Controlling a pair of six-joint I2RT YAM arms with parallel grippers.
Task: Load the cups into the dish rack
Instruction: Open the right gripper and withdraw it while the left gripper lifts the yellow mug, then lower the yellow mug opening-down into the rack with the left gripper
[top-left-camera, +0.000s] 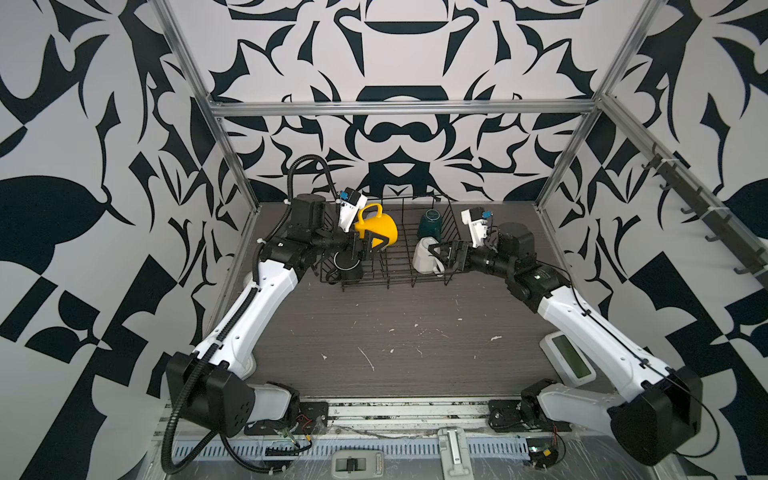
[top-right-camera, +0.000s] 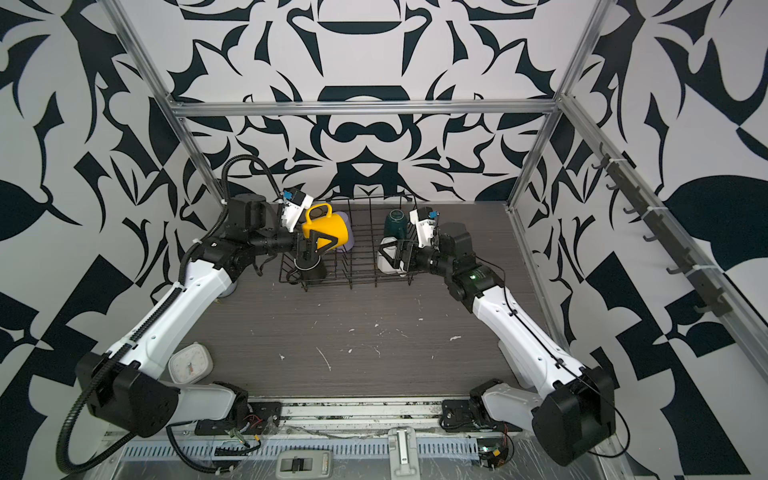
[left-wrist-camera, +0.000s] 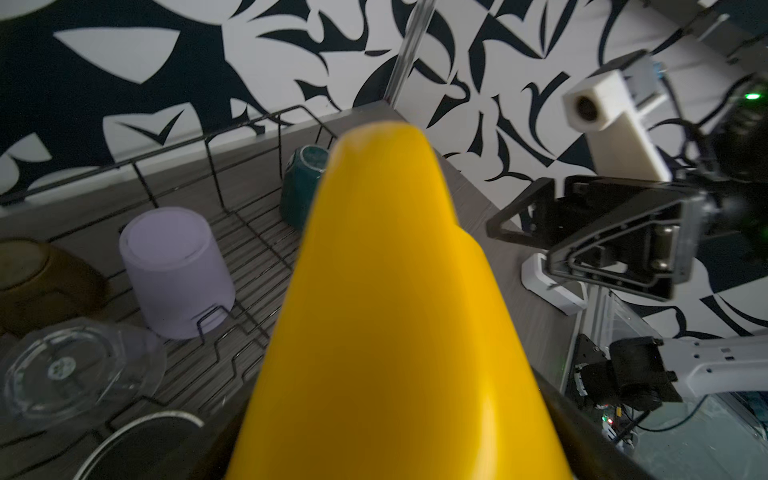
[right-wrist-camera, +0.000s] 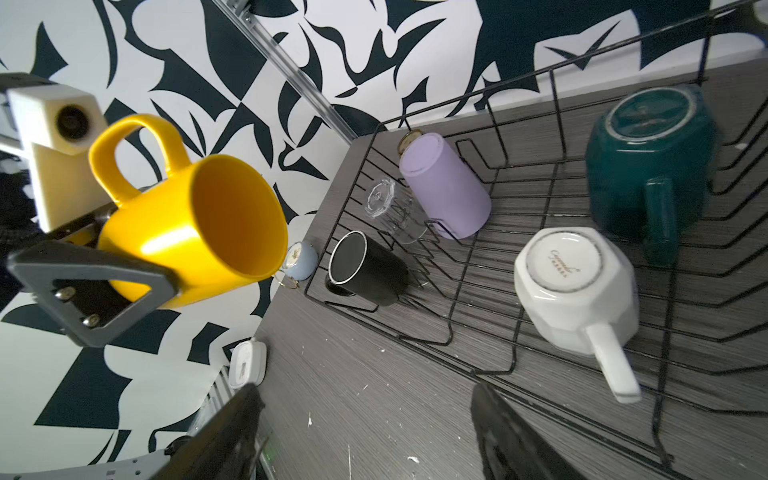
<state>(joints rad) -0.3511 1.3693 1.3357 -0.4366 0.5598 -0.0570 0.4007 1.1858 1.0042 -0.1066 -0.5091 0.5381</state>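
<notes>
Gripping the yellow mug (top-left-camera: 376, 227) on its side, your left gripper (top-left-camera: 371, 244) holds it in the air above the left end of the dish rack (top-left-camera: 399, 272). Below it the black mug (top-left-camera: 348, 268) lies tipped in the near left corner, with the clear tumbler (right-wrist-camera: 388, 208) and lilac tumbler (right-wrist-camera: 444, 187) upside down just beyond. Further right, the dark-green mug (top-left-camera: 430, 222) sits inverted at the far side, the cream mug (top-left-camera: 423, 257) inverted nearer. Your right gripper (top-left-camera: 439, 254) stands spread just beside the cream mug, clasping nothing.
</notes>
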